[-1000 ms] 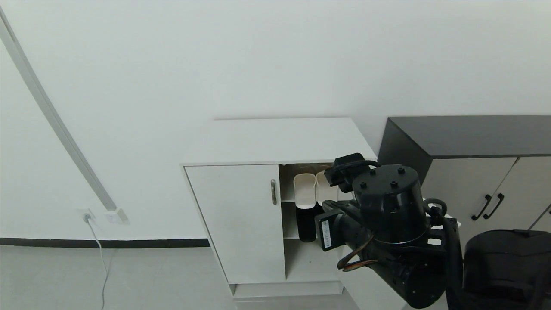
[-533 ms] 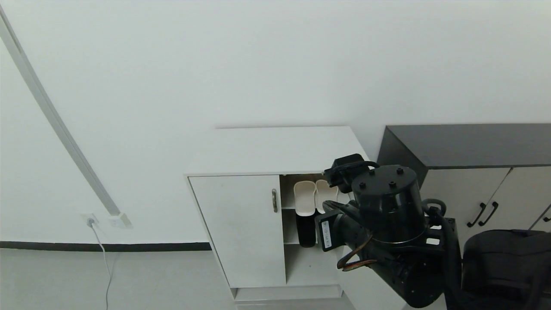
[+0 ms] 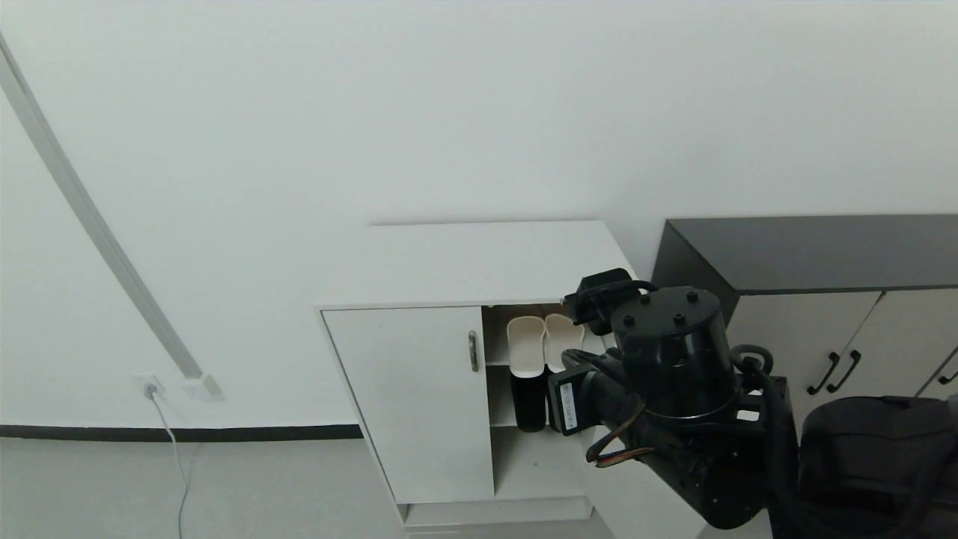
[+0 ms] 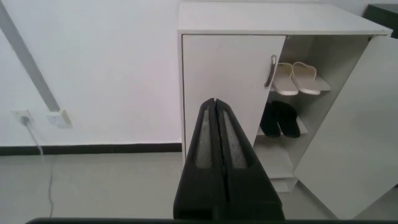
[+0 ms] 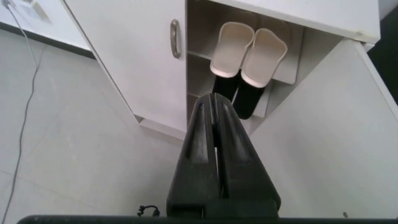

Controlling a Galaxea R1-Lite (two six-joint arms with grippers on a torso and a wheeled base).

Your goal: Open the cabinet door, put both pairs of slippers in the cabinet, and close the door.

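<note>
Right tool point(image 5: 214, 102) and left tool point(image 4: 216, 107) face the cabinet point(image 3: 479, 262) from in front, each with fingers pressed together and holding nothing. White slippers point(image 5: 249, 50) lie on the upper shelf, black slippers point(image 5: 252, 102) on the one just below. The open door point(image 5: 323, 137) is probably a light, stiff hinged panel, best pushed on its outer face near the free edge.

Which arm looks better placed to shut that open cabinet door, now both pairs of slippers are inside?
The right, probably. The right gripper, shut, hangs just beside the open door, which swings out on that side. The left gripper sits farther back, facing the closed door.
</note>
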